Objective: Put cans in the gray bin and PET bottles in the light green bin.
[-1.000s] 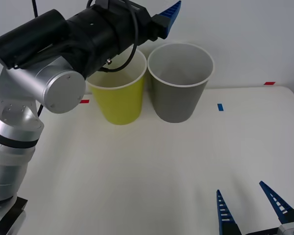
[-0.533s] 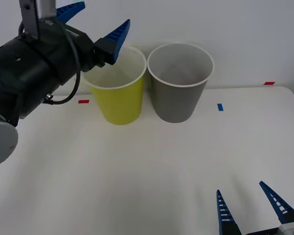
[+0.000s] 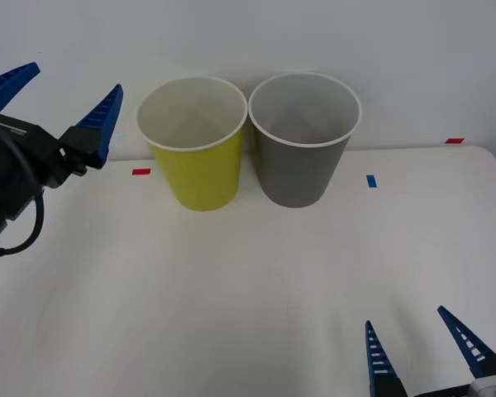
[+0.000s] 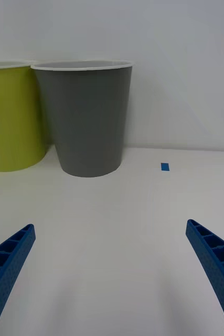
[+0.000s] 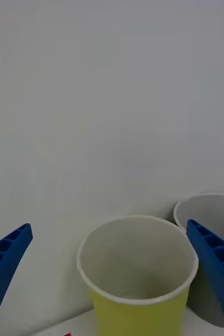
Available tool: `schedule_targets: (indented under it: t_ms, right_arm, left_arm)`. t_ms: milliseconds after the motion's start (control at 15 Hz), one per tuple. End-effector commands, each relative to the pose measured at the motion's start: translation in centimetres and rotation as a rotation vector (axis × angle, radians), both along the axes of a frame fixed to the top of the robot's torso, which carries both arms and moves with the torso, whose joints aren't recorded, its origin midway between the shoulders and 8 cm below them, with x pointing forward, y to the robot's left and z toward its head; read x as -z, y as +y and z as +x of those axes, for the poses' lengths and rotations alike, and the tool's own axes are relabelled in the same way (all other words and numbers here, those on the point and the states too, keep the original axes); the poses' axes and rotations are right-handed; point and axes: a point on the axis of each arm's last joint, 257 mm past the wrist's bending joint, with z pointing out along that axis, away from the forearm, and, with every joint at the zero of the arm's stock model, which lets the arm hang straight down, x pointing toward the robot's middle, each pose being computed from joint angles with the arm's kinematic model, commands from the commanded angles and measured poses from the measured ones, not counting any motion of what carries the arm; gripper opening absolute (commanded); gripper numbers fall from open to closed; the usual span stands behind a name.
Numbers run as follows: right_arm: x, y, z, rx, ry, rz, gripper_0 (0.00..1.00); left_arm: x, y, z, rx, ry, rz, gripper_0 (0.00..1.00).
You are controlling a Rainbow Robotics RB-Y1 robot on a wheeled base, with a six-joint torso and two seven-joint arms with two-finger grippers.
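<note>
The left gripper (image 3: 54, 99) hangs raised at the worktop's (image 3: 248, 281) left side, jaws spread and empty, just left of the light green bin (image 3: 200, 169). The gray bin (image 3: 302, 157) stands just beside the green one, at the back of the worktop by the wall; whether their rims touch cannot be told. The right gripper (image 3: 426, 347) sits low at the near right edge, jaws likewise spread, gripping nothing. No can or bottle lies on the white surface. The left wrist view looks down into the green bin, where a faint shape may rest at the bottom, too dim to name; the gray bin's inside reads white and bare as far as it shows. Sorting appears finished or close to it, judging by the bare worktop. Small red tape marks (image 3: 140, 172) and a blue one (image 3: 371, 180) dot the surface. Wide open room lies between the bins and the near edge for either arm.
</note>
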Motion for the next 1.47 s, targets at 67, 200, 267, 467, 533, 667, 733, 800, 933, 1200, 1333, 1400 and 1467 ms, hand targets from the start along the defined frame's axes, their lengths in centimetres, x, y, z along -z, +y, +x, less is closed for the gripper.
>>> schedule_targets:
  t_ms: [67, 200, 267, 467, 533, 667, 733, 800, 933, 1200, 1333, 1400, 1467]
  right_arm:
    - [0.0, 0.0, 0.0, 0.000, 0.000, 0.000, 1.00]
    - [0.0, 0.0, 0.0, 0.000, 0.000, 0.000, 1.00]
    - [0.0, 0.0, 0.0, 0.000, 0.000, 0.000, 1.00]
    - [0.0, 0.0, 0.0, 0.000, 0.000, 0.000, 1.00]
    - [0.0, 0.0, 0.0, 0.000, 0.000, 0.000, 1.00]
    - [0.0, 0.0, 0.0, 0.000, 0.000, 0.000, 1.00]
    - [0.0, 0.0, 0.0, 0.000, 0.000, 0.000, 1.00]
    - [0.0, 0.0, 0.0, 0.000, 0.000, 0.000, 1.00]
    - [0.0, 0.0, 0.0, 0.000, 0.000, 0.000, 1.00]
    - [0.0, 0.0, 0.0, 0.000, 0.000, 0.000, 1.00]
    - [0.0, 0.0, 0.0, 0.000, 0.000, 0.000, 1.00]
    - [0.0, 0.0, 0.0, 0.000, 0.000, 0.000, 1.00]
    - [0.0, 0.0, 0.0, 0.000, 0.000, 0.000, 1.00]
  left_arm:
    - [2.3, 2.4, -1.3, -0.057, 0.019, -0.043, 1.00]
    - [4.2, 4.0, -2.1, -0.098, 0.048, -0.054, 1.00]
    - [4.9, 4.5, -2.5, -0.112, 0.059, -0.060, 1.00]
    - [6.9, 6.0, -4.0, -0.153, 0.086, -0.090, 1.00]
    - [7.8, 6.4, -4.4, -0.166, 0.080, -0.113, 1.00]
    - [9.4, 7.1, -4.7, -0.186, 0.053, -0.163, 1.00]
    - [10.4, 7.3, -5.1, -0.197, 0.040, -0.188, 1.00]
    - [11.3, 7.3, -5.5, -0.203, 0.042, -0.197, 1.00]
    - [13.1, 7.2, -6.9, -0.218, 0.051, -0.197, 1.00]
    - [16.8, 7.0, -8.9, -0.221, 0.071, -0.083, 1.00]
    - [19.0, 6.9, -10.3, -0.228, 0.094, -0.037, 1.00]
    - [19.9, 6.9, -11.1, -0.233, 0.109, -0.031, 1.00]
    - [21.0, 6.9, -12.1, -0.241, 0.136, -0.038, 1.00]
